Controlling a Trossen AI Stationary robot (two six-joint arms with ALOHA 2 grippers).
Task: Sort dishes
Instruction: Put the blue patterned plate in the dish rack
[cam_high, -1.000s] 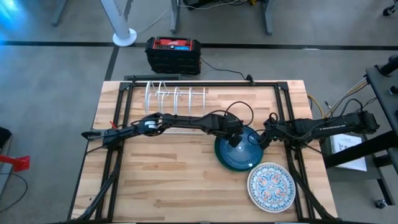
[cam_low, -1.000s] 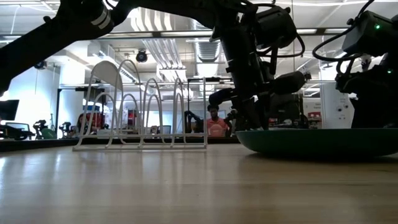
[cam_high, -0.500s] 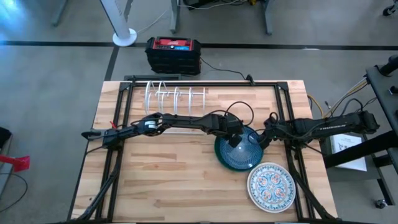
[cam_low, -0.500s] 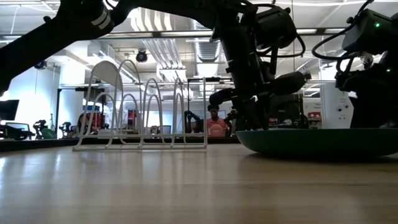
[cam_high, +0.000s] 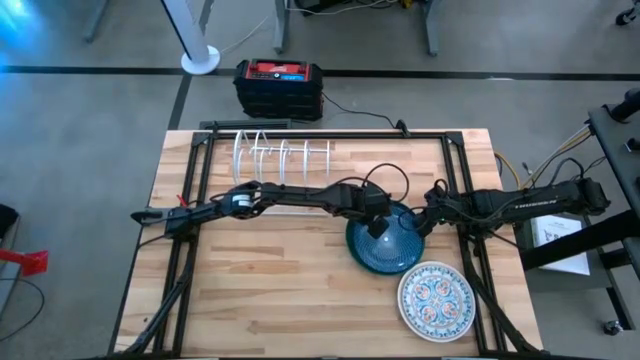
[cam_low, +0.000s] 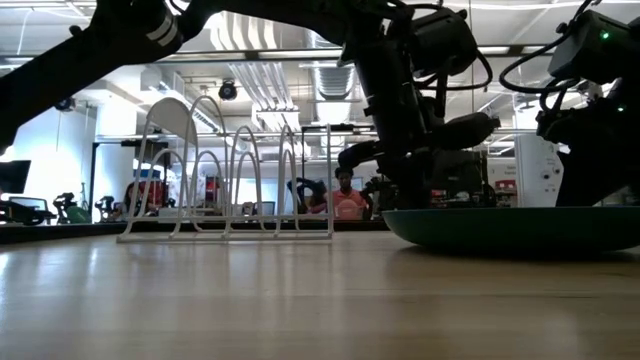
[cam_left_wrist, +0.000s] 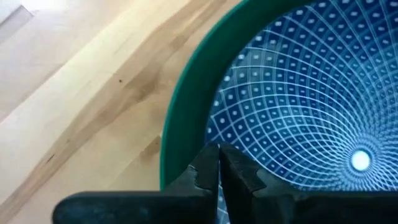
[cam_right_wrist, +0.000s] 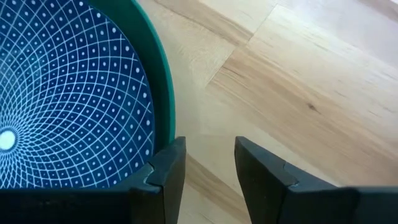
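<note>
Picking up the blue plate (cam_high: 388, 241) is our step now. Our left hand (cam_left_wrist: 219, 163) is pressed together at its rim. Our right hand (cam_right_wrist: 205, 163) is spread at the other rim, one finger (cam_right_wrist: 168, 163) over the edge. Next, we think, the right hand must pinch and we lift it toward the rack (cam_high: 281, 153), to the left of both hands. The flower plate (cam_high: 436, 300) lies near, on the wooden desk (cam_high: 270, 280). A person (cam_low: 347, 200) sits in the room behind.

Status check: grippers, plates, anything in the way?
Left gripper shut at blue plate rim. Right gripper open beside its other edge. Floral plate lies apart. Rack empty.
</note>
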